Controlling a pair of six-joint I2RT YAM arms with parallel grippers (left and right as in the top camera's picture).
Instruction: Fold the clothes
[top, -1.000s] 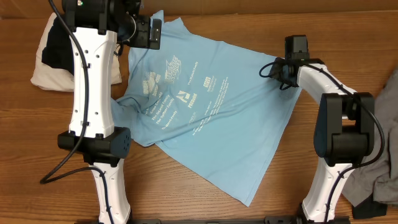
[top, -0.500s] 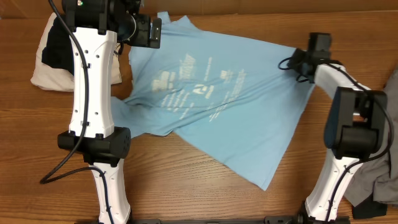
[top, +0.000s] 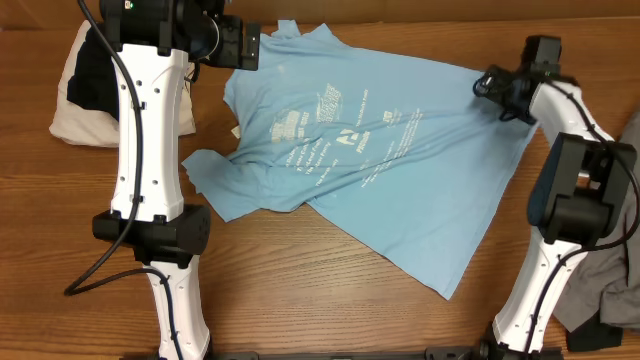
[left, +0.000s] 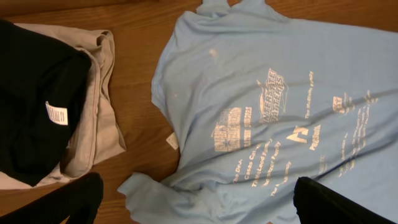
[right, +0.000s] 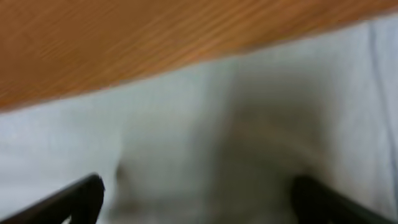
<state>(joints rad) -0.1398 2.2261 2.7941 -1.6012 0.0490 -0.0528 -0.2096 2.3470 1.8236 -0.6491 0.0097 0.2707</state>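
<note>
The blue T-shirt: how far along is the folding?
Barely begun. A black garment sits on a beige garment at the left, possibly finished. In hand: the blue T-shirt lies spread, unfolded, one sleeve rumpled, with the right tool at its edge. Left: every fold of it, then the grey garment.

The wooden surface (top: 330, 290) carries a sky-blue T-shirt (top: 400, 190), lettering up. It reaches from just under the left end effector (top: 238, 45) across to the right end effector (top: 495, 88), which sits at its far corner. A beige garment (top: 72, 125) lies bunched on the left end effector's outer side. A grey garment (top: 615, 285) lies beyond the right end effector, at the surface's edge.
</note>
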